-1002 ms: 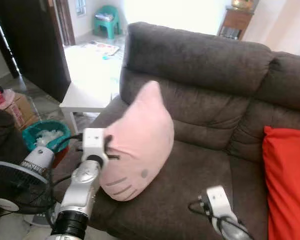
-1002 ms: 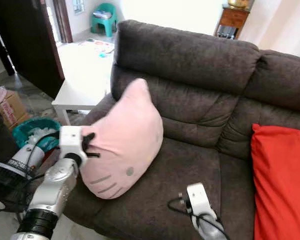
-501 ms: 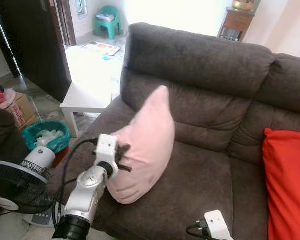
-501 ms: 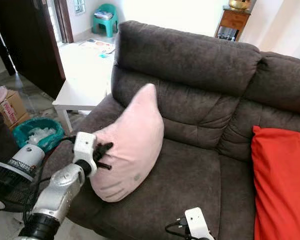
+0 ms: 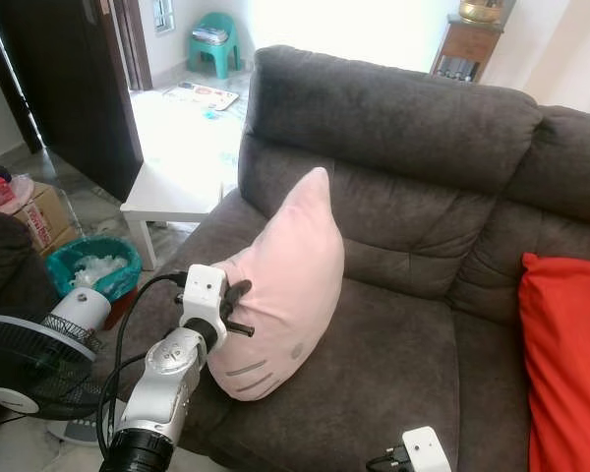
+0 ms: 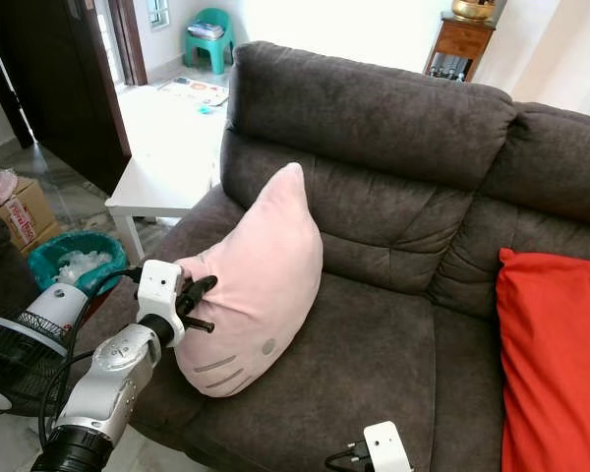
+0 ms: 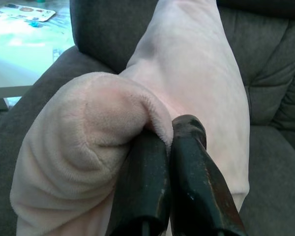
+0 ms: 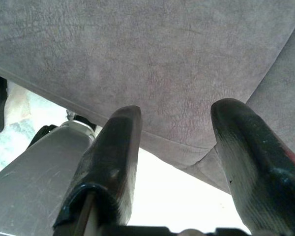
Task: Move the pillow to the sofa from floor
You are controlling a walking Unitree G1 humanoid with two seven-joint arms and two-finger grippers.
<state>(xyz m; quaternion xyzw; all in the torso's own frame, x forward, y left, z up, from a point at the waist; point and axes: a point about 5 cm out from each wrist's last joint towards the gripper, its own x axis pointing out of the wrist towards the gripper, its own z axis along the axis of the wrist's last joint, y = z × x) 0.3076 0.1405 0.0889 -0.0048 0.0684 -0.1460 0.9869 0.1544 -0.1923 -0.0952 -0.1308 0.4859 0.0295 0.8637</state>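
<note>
We see the right gripper (image 8: 174, 132) with its two black fingers (image 8: 115, 157) spread wide apart, nothing between them. Beyond them stretches the dark grey-brown sofa (image 8: 152, 59) upholstery, and a silver robot limb (image 8: 34, 172) lies beside one finger.

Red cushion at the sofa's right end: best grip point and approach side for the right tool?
Probably the upper left corner of the flat red fabric cushion, approached from the robot's left over the dark brown sofa seat. It leans upright against the backrest, so that edge stands exposed. The right tool, open and low by the seat front, is nearest.
</note>
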